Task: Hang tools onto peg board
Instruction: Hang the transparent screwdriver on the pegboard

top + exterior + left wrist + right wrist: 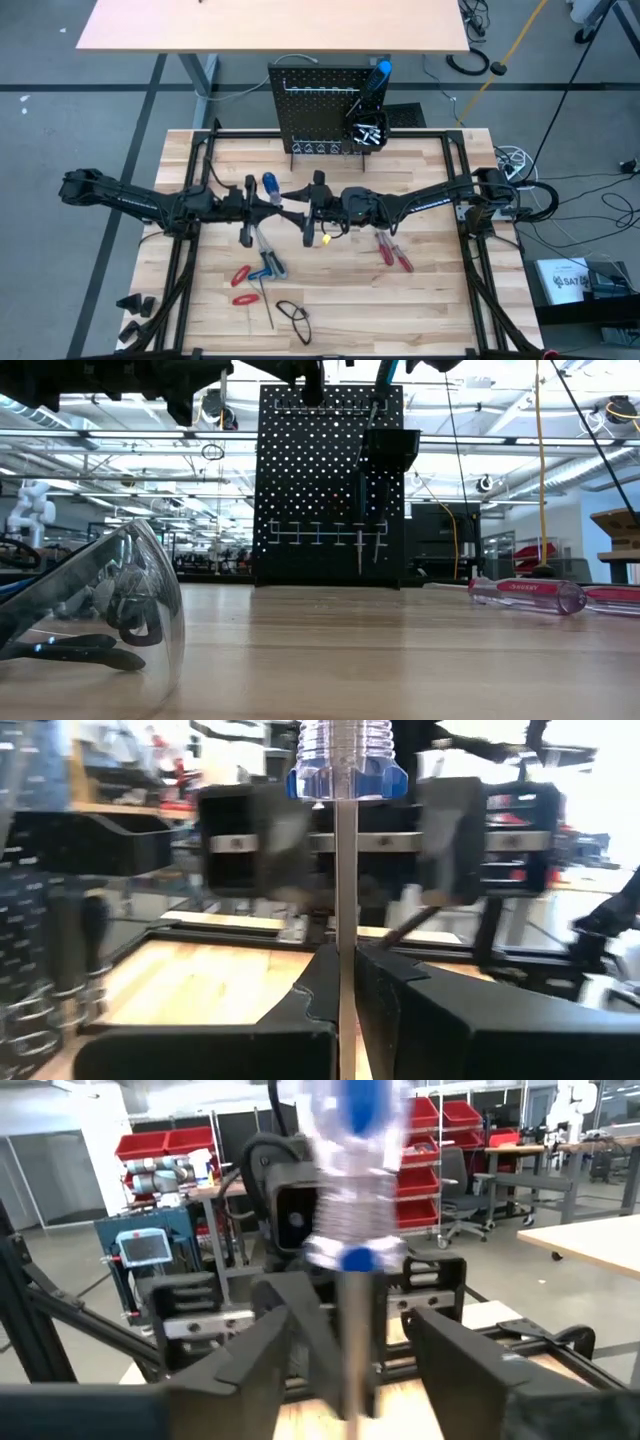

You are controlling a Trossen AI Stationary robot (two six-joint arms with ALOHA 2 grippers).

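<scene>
My left gripper (345,965) is shut on a screwdriver with a clear-and-blue handle (270,185), held upright above the table's middle. My right gripper (355,1355) faces it from the right; it is open, with a finger on either side of the screwdriver (350,1200) and not touching it. The black peg board (325,110) stands upright at the far edge. Its small bin (368,132) holds silver bits, and a blue-handled screwdriver (378,75) sticks up from it. Red- and blue-handled tools (255,272) lie flat on the wood. My left gripper pinches the screwdriver's metal shaft (346,910) between its two fingers, a little below the handle (345,760). The fingers come level from the table's left and lie across the shaft. The screwdriver stands upright, handle up, lifted clear of the table.
Clear safety glasses (90,610) lie at the near edge, beside a thin metal rod (268,310). A clear-handled red screwdriver (530,595) lies on the right. A black frame (200,150) runs along the table's sides. Bare wood lies between the grippers and the peg board.
</scene>
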